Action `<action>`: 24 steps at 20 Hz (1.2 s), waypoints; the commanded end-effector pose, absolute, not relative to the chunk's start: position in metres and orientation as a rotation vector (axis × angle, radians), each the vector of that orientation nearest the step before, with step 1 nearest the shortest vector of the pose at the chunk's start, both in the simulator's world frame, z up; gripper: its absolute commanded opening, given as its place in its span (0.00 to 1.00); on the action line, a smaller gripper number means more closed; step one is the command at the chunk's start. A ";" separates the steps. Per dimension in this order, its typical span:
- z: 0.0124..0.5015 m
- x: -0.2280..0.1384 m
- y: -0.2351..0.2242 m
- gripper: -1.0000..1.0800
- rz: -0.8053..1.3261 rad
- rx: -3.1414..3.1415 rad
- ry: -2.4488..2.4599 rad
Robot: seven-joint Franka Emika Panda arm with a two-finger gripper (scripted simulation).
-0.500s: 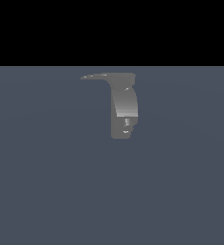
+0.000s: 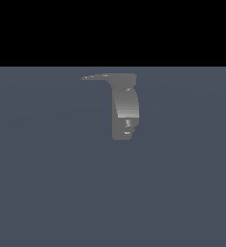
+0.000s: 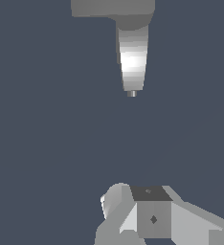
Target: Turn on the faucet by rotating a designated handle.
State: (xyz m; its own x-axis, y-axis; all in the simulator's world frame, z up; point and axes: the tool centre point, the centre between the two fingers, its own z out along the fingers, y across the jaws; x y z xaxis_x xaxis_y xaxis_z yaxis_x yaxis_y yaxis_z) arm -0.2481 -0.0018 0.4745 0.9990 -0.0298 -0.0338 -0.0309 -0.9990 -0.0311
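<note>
The faucet (image 2: 124,108) is a matte grey, downward-curving block standing on the dark floor, with a small lighter nub (image 2: 128,123) low on its front. The handle (image 2: 98,76) is a thin tapering lever sticking out from the faucet's top toward the exterior view's left. In the wrist view the faucet (image 3: 132,52) shows as a tapered shiny body ending in the nub (image 3: 131,94), under a flat grey slab (image 3: 111,8). My gripper (image 3: 142,196) shows only in the wrist view, well apart from the faucet. Its fingers look pressed together and hold nothing. The arm is out of the exterior view.
A flat dark grey-blue floor (image 2: 47,193) lies all around the faucet. A black background (image 2: 113,29) fills the upper part of the exterior view. Nothing else shows.
</note>
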 end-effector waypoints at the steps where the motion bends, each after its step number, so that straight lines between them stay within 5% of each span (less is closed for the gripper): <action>1: 0.472 -0.246 0.003 0.00 0.052 -3.109 0.079; 24: 0.414 -0.171 0.089 0.00 0.044 -3.026 0.721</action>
